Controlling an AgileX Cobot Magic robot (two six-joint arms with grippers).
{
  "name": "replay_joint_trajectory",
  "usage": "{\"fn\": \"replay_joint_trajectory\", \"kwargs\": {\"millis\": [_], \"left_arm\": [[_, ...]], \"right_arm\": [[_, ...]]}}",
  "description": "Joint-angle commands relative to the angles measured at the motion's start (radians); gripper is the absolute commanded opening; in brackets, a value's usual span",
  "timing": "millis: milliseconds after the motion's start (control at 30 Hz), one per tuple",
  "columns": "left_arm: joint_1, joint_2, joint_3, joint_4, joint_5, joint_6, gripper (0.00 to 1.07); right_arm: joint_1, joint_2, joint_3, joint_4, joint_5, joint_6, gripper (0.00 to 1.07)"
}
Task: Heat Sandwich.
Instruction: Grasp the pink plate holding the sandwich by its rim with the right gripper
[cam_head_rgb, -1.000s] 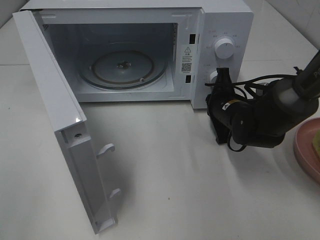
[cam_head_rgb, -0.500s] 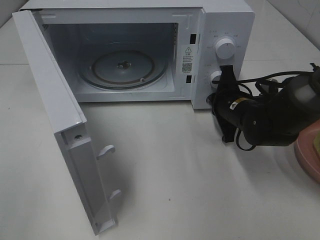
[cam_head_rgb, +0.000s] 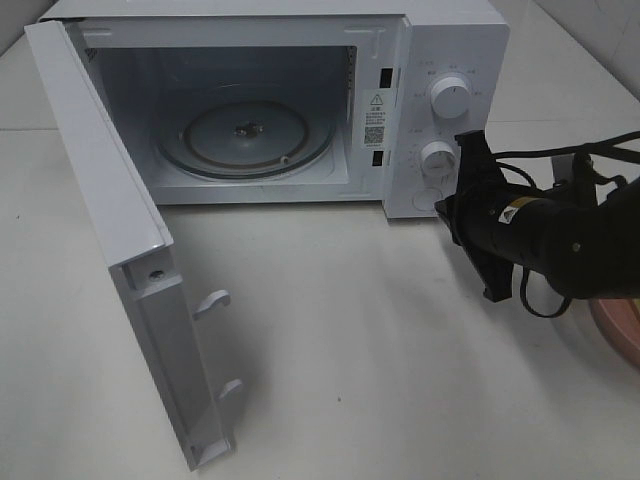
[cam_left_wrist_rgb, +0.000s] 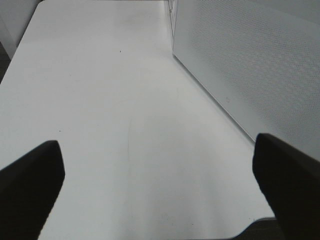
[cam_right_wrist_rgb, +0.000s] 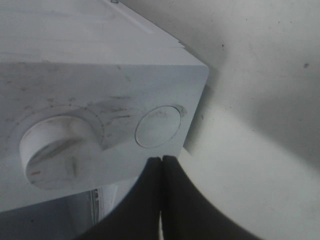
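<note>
The sandwich is not visible in any view. The white microwave (cam_head_rgb: 480, 45) stands at the back with its door (cam_head_rgb: 100, 190) swung wide open and its glass turntable (cam_head_rgb: 250, 135) bare. My right gripper (cam_head_rgb: 445, 207) is shut and empty, its tips just in front of the lower right corner of the control panel. In the right wrist view the shut gripper (cam_right_wrist_rgb: 161, 167) sits just below the round button (cam_right_wrist_rgb: 157, 126), beside the lower knob (cam_right_wrist_rgb: 57, 150). My left gripper (cam_left_wrist_rgb: 160, 185) is open and empty over the bare table, beside a white dotted panel of the microwave (cam_left_wrist_rgb: 250, 65).
A sliver of the round pink plate (cam_head_rgb: 618, 335) shows at the right edge, mostly behind my right arm (cam_head_rgb: 570, 240). The open door juts out toward the front left. Two knobs, upper (cam_head_rgb: 449, 96) and lower (cam_head_rgb: 437, 157), sit on the panel.
My right arm has moved to the right, away from the control panel, uncovering the lower knob and covering more of the pink plate. The microwave has not moved.
</note>
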Motion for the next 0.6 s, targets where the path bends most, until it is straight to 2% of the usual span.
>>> {"fn": "replay_joint_trajectory", "kwargs": {"millis": [33, 600], "left_arm": [[0.001, -0.017, 0.001, -0.001, -0.012, -0.002, 0.98], [0.001, -0.017, 0.001, -0.001, -0.012, -0.002, 0.98]], "right_arm": [[-0.003, -0.079, 0.017, -0.017, 0.101, -0.123, 0.02], [-0.006, -0.287, 0.017, -0.017, 0.529, -0.659, 0.08]]}}
